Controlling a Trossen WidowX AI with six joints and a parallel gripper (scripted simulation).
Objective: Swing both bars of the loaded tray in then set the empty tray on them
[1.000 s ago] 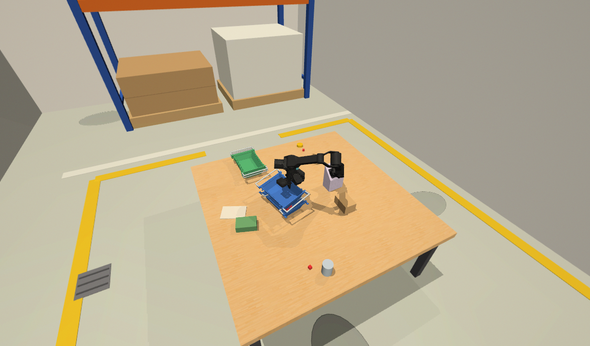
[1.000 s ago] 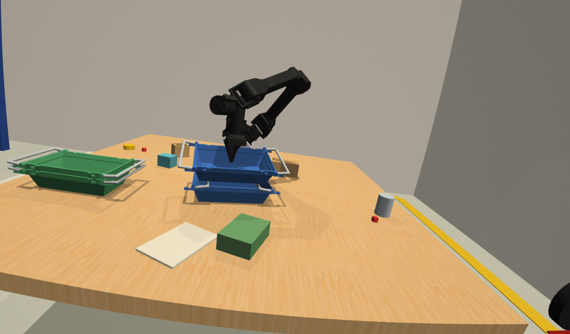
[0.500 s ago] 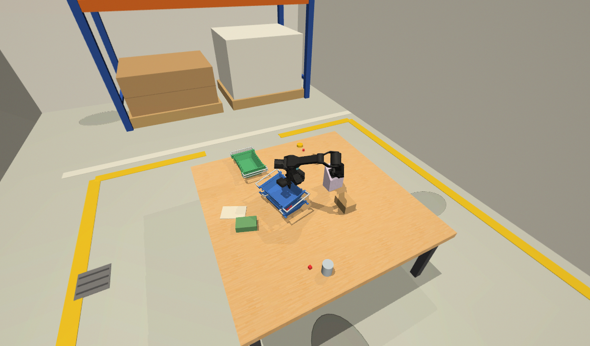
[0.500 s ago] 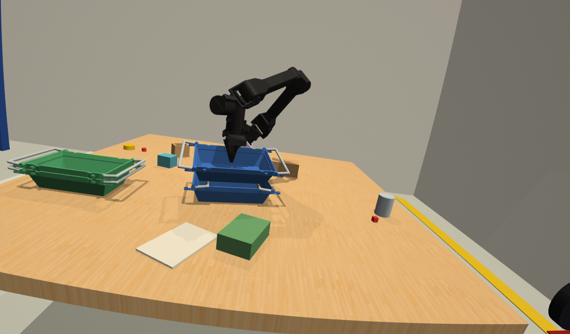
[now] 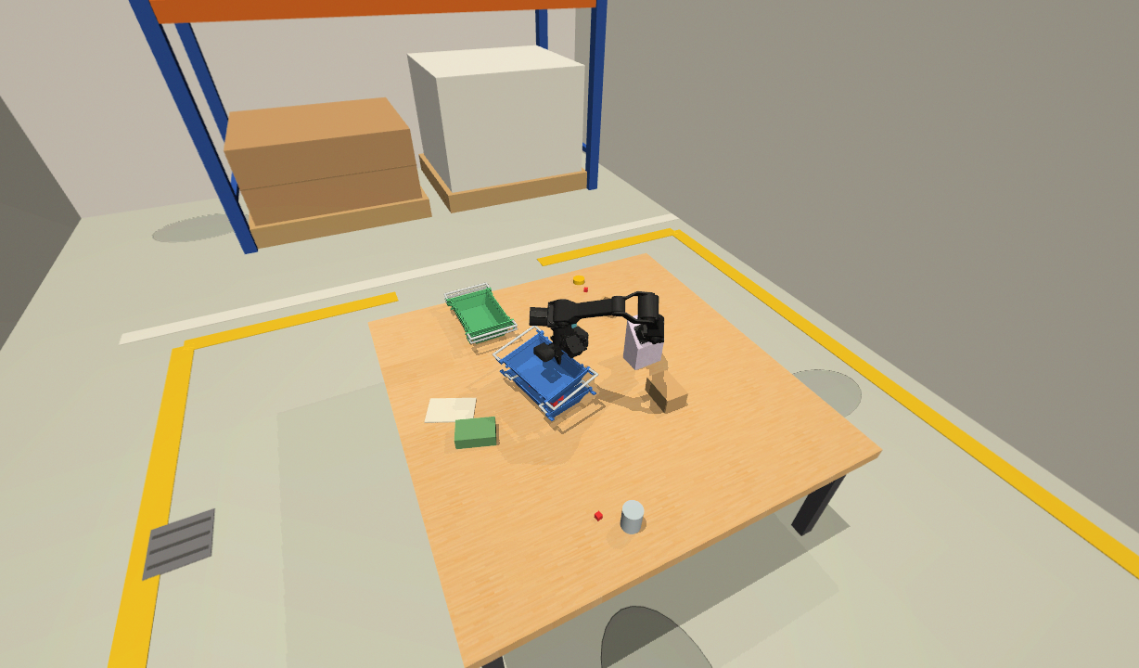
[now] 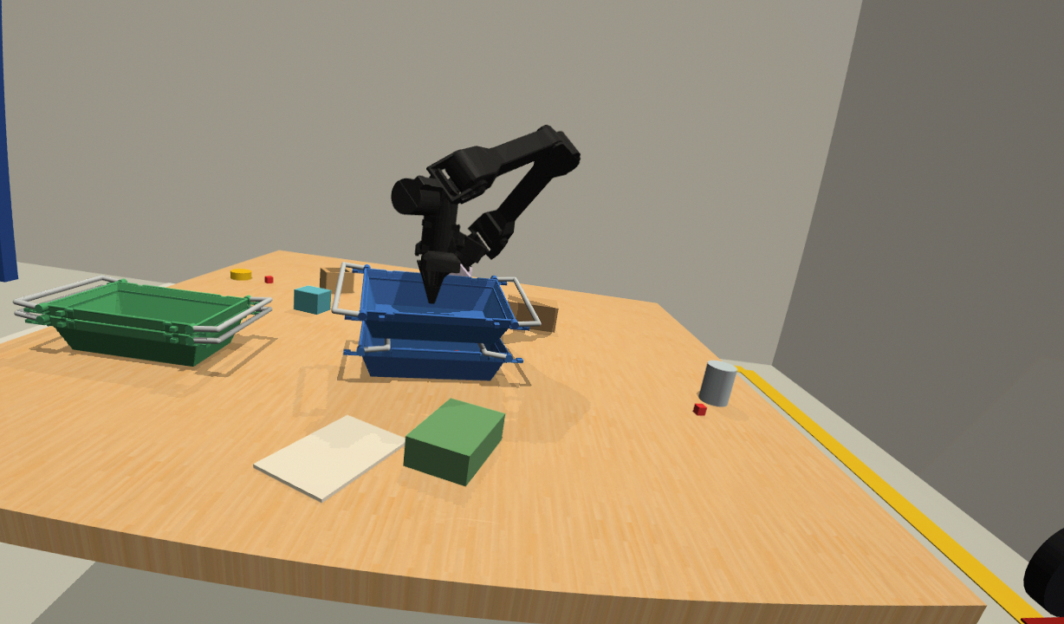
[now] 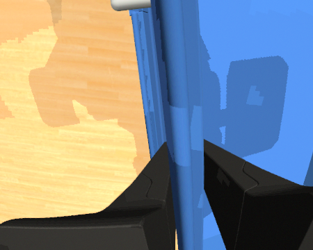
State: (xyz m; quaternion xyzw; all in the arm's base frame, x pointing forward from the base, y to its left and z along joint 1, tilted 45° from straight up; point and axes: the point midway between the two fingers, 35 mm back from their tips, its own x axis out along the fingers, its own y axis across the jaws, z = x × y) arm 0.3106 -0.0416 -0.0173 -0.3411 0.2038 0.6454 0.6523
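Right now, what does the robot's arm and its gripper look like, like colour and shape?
The arm is matte black all over, built of blocky, angular links with rounded joint housings. It rises from a pale lilac base block. The gripper has two thick black fingers with faceted, wedge-like faces that taper to the tips. No cables, labels or markings show.
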